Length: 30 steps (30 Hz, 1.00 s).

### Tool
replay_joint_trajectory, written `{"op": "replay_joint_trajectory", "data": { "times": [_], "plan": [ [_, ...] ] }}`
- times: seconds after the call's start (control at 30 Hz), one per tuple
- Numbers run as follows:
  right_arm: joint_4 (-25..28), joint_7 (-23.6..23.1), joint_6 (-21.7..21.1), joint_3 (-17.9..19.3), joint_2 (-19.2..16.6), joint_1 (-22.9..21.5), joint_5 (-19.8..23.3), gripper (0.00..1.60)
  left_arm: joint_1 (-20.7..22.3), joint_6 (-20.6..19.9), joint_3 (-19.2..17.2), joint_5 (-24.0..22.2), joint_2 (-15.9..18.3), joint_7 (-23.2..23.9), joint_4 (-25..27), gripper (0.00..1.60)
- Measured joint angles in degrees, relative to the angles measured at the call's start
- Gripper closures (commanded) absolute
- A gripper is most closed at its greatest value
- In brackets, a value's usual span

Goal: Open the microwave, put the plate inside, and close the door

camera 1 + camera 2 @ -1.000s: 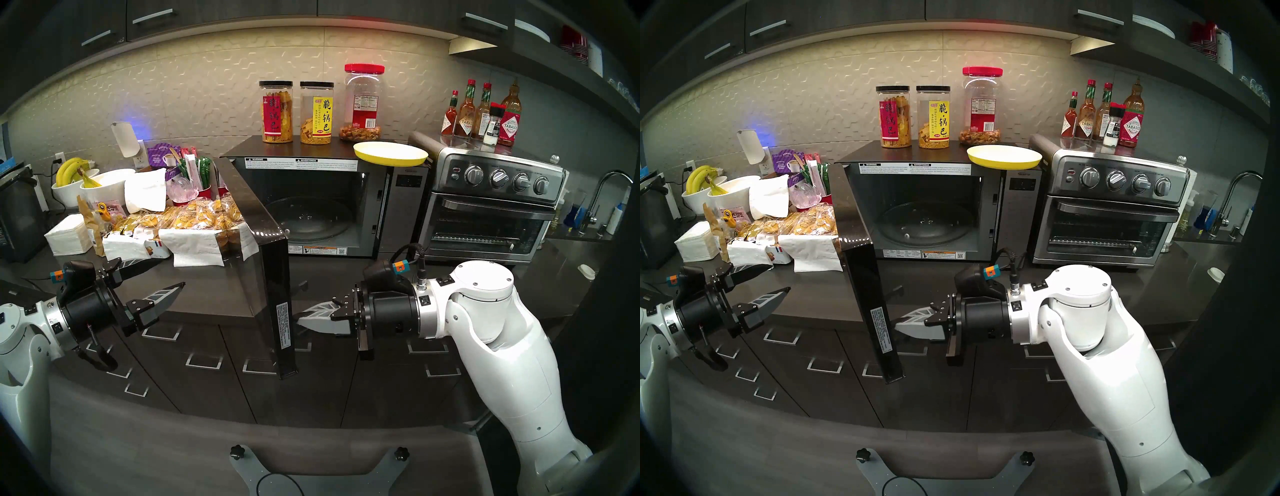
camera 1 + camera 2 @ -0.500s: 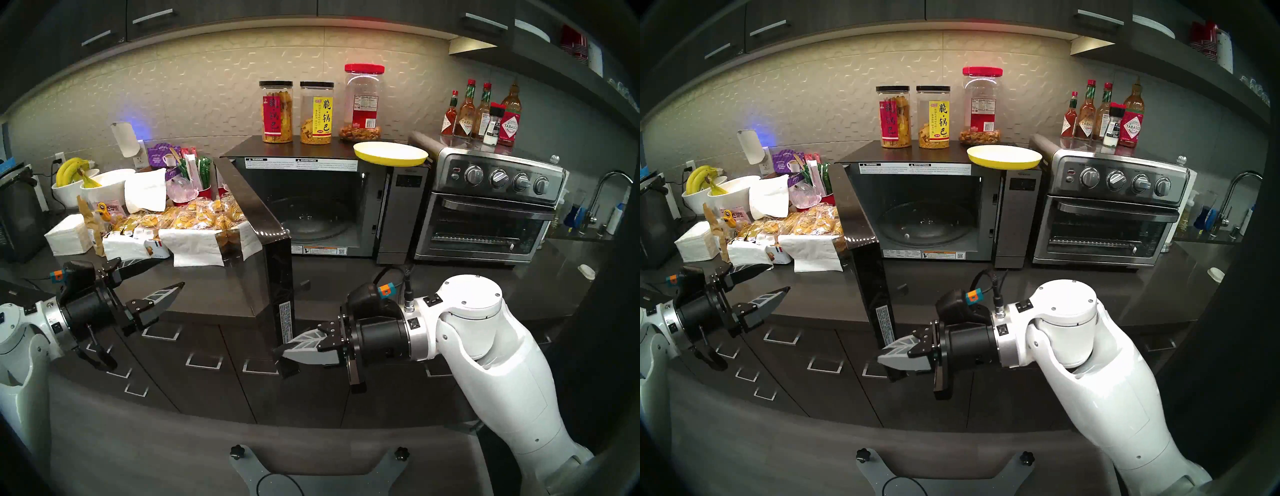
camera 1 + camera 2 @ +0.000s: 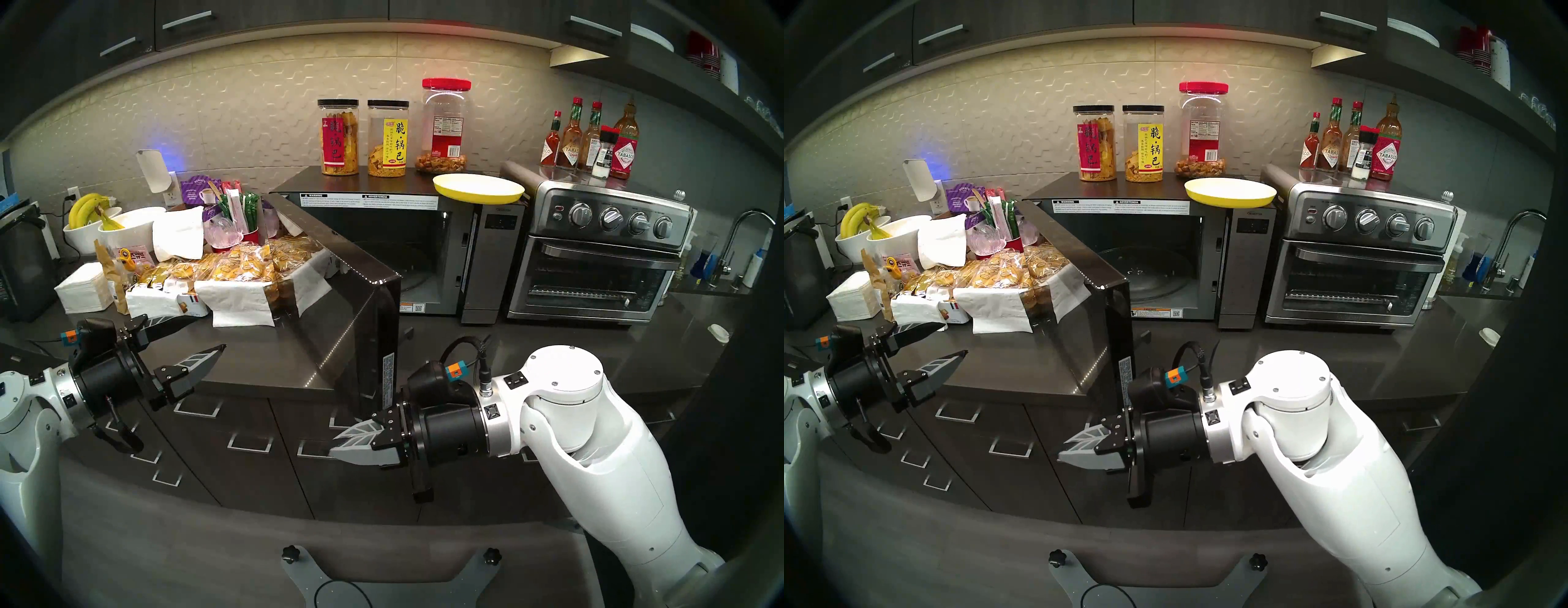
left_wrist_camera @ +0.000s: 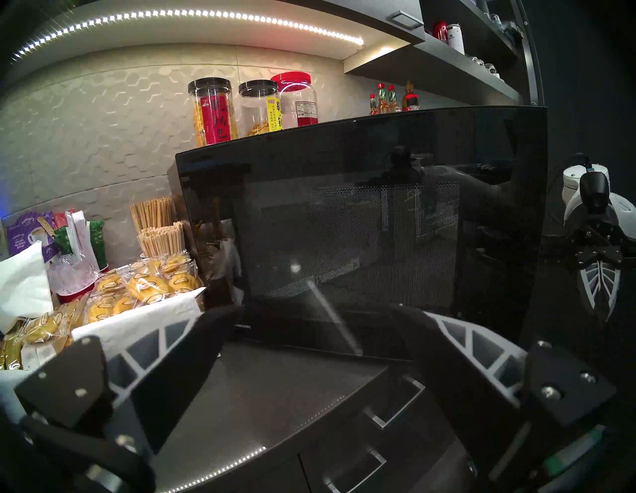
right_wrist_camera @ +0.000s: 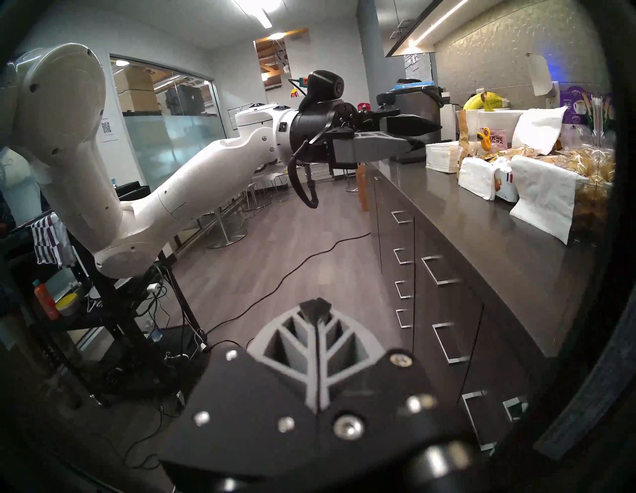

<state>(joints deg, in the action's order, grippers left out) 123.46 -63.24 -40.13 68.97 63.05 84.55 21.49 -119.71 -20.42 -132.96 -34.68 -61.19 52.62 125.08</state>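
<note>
Now door (image 3: 331, 293) half-open, plate (image 3: 478, 188) atop microwave (image 3: 488, 254) (R gripper (image 3: 339, 446) closed).

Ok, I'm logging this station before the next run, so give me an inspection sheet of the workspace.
Surface: dark countertop, bare at front right.
Job's things: microwave cavity empty; door ajar; yellow plate on top.
Clutter: snack jars, sauce bottles, toaster oven, bananas, pastry packs.
Grippers: left gripper open, empty; right gripper shut, empty.
Cables: floor cable.
Surroundings: drawers below, faucet right.
</note>
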Motion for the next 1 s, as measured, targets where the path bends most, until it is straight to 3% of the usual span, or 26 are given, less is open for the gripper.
{"op": "replay_joint_trajectory", "data": {
  "times": [0.2,0.47,0.67,1.0],
  "plan": [
    [0.0,-1.6,0.3,2.9,-1.5,0.0,0.8,1.60,0.0,0.0,0.0,0.1,0.0,0.0,0.0,0.00],
    [-1.0,-2.6,1.0,10.2,-5.0,-0.2,3.0,1.60,0.1,0.0,0.0,0.1,-0.1,0.0,0.0,0.00],
    [-4.8,-4.1,2.5,14.8,-7.9,-0.7,4.4,1.60,0.1,0.0,0.0,0.2,-0.1,0.0,0.0,0.00],
    [-11.7,-6.9,5.2,17.7,-11.5,-3.1,6.2,1.60,0.2,0.0,0.0,0.2,-0.2,0.0,0.0,0.00]
  ]
}}
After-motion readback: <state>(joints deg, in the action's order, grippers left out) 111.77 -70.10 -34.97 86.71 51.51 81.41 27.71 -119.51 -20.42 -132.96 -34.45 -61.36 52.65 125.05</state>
